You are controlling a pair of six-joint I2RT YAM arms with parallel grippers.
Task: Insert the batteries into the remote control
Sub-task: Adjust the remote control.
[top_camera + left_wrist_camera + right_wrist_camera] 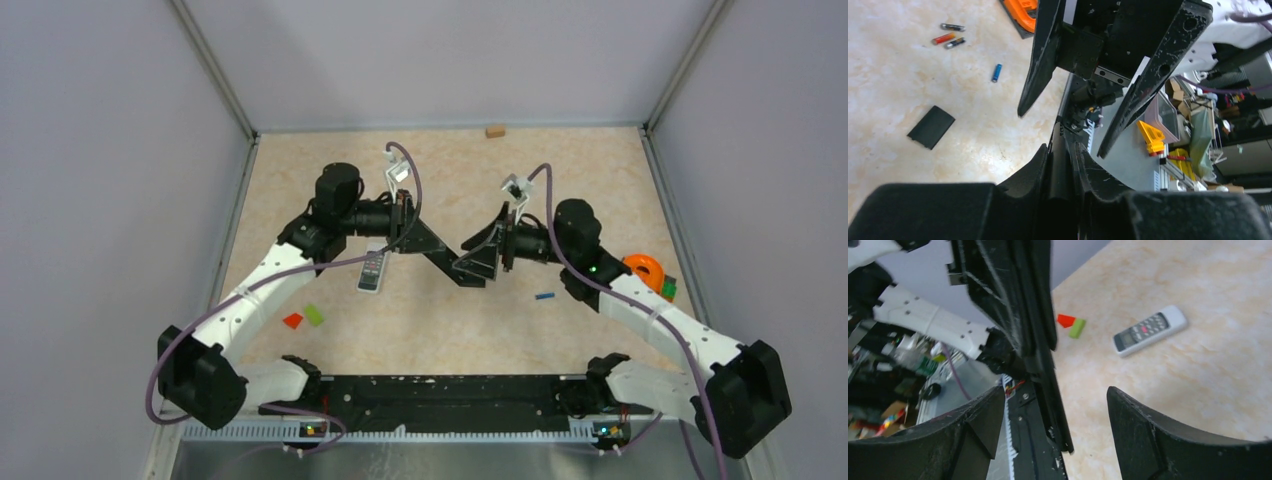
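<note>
Left wrist, batteries [943,38] well apart from jaws

Soft, even overhead light lit the beige marbled tabletop [430,320]; shadows were faint. Wrist views blurred at their near edges.

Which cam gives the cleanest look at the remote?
Right wrist: the remote lies whole and unobstructed on the table, keypad up. Top external shows it small, its far end overlapped by the left arm. Left wrist doesn't show it.
</note>
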